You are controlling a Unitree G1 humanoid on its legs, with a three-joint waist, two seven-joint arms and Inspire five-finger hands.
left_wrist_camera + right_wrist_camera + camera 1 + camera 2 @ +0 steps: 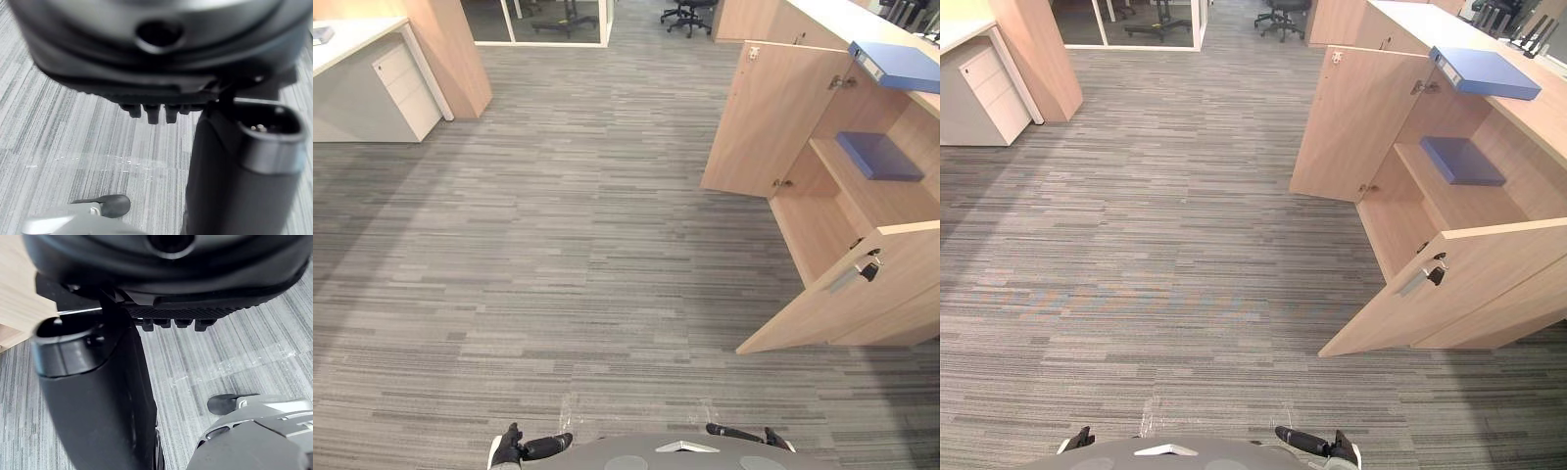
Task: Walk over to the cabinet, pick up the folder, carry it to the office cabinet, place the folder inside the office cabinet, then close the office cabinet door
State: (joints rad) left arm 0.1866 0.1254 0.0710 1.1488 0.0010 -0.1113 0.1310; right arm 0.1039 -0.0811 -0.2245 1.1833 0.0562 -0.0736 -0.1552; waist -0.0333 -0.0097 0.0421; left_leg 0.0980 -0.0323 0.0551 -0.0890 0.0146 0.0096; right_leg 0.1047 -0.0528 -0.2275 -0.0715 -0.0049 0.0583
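Left hand (514,448): fingers loose, empty.
Right hand (744,433): fingers loose, empty.
Folder (898,65): on the cabinet's top surface, well ahead and right of the right hand.
Cabinet (769,117): both doors open.

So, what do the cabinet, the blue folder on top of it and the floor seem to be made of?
The cabinet: light wood-look board, probably laminate, matte; the grain looks very even. The blue folder: smooth, stiff cover, likely plastic-coated card; it lies flat with a faint sheen. The floor: grey carpet, probably tiles; fine striped weave, no shine.
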